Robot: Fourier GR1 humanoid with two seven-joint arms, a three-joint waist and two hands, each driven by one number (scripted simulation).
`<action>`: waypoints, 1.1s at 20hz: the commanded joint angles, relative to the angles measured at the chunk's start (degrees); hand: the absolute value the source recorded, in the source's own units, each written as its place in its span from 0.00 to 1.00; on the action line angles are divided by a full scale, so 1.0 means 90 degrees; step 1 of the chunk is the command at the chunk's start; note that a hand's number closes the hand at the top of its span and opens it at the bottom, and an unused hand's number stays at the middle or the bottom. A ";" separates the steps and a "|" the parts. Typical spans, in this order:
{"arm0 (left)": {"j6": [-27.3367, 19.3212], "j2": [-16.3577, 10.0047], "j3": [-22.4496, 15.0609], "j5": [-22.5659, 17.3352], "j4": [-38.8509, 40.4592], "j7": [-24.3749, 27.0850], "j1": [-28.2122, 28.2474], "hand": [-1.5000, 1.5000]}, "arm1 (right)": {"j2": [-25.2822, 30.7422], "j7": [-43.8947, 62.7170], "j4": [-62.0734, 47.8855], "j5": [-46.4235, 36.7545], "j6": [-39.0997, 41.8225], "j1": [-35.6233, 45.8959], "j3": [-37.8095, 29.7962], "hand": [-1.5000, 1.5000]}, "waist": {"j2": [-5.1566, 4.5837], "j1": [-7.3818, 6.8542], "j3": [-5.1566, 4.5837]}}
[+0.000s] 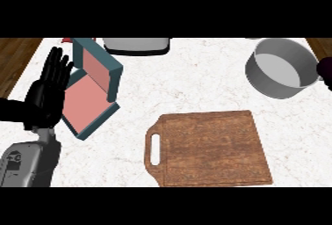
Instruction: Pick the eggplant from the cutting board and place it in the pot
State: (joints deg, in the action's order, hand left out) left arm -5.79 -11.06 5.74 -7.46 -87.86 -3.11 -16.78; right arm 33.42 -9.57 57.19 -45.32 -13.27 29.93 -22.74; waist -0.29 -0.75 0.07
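Just left hand point(45, 94), open, fingers point(57, 61) up.

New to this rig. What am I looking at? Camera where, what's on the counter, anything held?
One camera, at the robot's head, looking steeply down at a marbled counter. The robot is a humanoid; its left hand, black on a grey forearm, rests open at the left, fingers up, holding nothing. On the counter: a bare wooden cutting board, a grey pot upper right, an open teal case with pink lining beside the left hand, a grey appliance at the top edge. A dark shape cut off at the right edge by the pot may be the right hand, the eggplant or both; I can't tell.
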 commanded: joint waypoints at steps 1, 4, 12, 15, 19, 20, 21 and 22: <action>0.0171 -0.0075 0.0043 -0.0044 -0.0081 0.0137 0.0104 0.50 | 0.0281 -0.1112 -0.1778 0.0003 -0.0707 0.0442 -0.0243 1.00 | -0.0026 -0.0088 0.0005; 0.0069 -0.0030 -0.0096 0.0044 -0.0310 -0.0256 0.0075 0.50 | 0.0385 -0.1316 -0.2805 -0.0128 -0.0950 0.1070 -0.0209 1.00 | -0.0029 -0.0123 0.0006; 0.0087 0.0100 -0.0105 0.0122 0.0245 0.0157 -0.0200 0.50 | 0.0699 -0.1503 -0.4432 -0.0101 -0.0439 0.1413 -0.0390 1.00 | -0.0112 -0.0172 0.0018; 0.0260 -0.0014 -0.0013 -0.0080 -0.0032 0.0036 -0.0042 0.50 | 0.0701 -0.1463 -0.4801 0.0093 0.0250 0.1658 -0.0517 0.00 | -0.0103 -0.0277 0.0023; 0.0052 0.0212 -0.0150 0.0069 0.0119 0.0050 -0.0172 0.50 | 0.0779 -0.2328 -0.5005 0.0105 0.0609 0.1639 -0.0485 0.00 | -0.0133 -0.0258 0.0032; 0.0128 0.0107 -0.0072 0.0038 0.0084 0.0108 -0.0216 0.50 | 0.0704 -0.2557 -0.5005 0.0193 0.0535 0.1583 -0.0553 0.00 | -0.0099 -0.0201 0.0025; 0.0063 0.0193 -0.0240 0.0088 -0.0217 -0.0135 -0.0026 0.50 | 0.0586 -0.2624 -0.5012 0.0330 0.0479 0.1660 -0.0684 0.00 | -0.0097 -0.0277 0.0032; 0.0069 0.0032 -0.0017 -0.0040 -0.0253 -0.0267 -0.0234 0.50 | 0.0687 -0.2697 -0.4991 0.0348 0.0462 0.1743 -0.0712 0.00 | -0.0096 -0.0268 0.0030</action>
State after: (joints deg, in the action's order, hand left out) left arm -5.13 -9.93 4.72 -7.05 -88.43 -3.46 -18.14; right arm 39.39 -29.48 13.42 -43.83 -10.24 44.82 -27.73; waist -1.23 -3.00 0.32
